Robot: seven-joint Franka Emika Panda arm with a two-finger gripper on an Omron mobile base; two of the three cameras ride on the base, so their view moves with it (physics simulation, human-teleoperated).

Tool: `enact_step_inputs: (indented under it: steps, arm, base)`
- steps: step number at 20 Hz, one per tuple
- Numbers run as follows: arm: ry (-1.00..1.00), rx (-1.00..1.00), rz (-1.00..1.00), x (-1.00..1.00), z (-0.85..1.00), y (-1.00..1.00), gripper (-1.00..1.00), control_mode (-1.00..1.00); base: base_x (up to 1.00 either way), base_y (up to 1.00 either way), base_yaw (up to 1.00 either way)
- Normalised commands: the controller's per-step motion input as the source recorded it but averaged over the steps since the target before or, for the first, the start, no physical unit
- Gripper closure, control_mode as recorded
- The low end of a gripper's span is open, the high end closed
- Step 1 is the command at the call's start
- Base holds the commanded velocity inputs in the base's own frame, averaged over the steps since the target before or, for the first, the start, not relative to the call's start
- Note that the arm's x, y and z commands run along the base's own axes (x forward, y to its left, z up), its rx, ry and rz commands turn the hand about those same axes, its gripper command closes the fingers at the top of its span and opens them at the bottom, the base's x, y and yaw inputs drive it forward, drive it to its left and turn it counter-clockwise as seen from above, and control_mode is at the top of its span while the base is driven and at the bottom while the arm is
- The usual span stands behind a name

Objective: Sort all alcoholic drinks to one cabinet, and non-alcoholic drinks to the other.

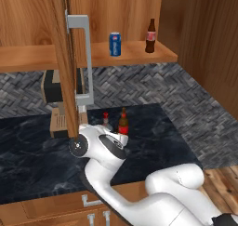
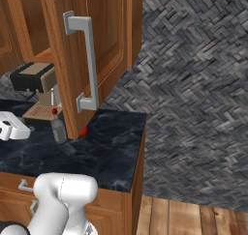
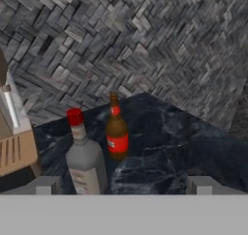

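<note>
With the small blue soda can (image 1: 115,44) and the small dark cola bottle (image 1: 150,36) already on the open wooden cabinet shelf (image 1: 139,54), the alcoholic pair seems next. The gripper (image 3: 124,184) hangs with jaws wide and empty before the clear greyish red-capped liquor bottle (image 3: 86,157) and the slim brown beer bottle (image 3: 116,130), both upright on the black marble counter (image 3: 184,142). Closing on the nearer liquor bottle looks right. The open wooden cabinet door (image 2: 92,50) and the tan coffee machine (image 2: 38,91) crowd the lift.
</note>
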Motion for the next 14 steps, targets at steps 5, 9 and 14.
enact_step_inputs:
  steps: [5,9,14]
  arm:
    - [-0.02,0.0,0.0,0.23,-0.01,0.0,-1.0,-1.0]
    - [-0.01,0.0,-0.01,0.19,-0.02,0.0,-1.0,-1.0]
    - [0.0,0.0,-0.07,0.16,-0.11,0.01,-1.0,-1.0]
  base:
    - [0.0,0.0,0.0]
    - [0.0,0.0,0.0]
    - [0.0,0.0,0.0]
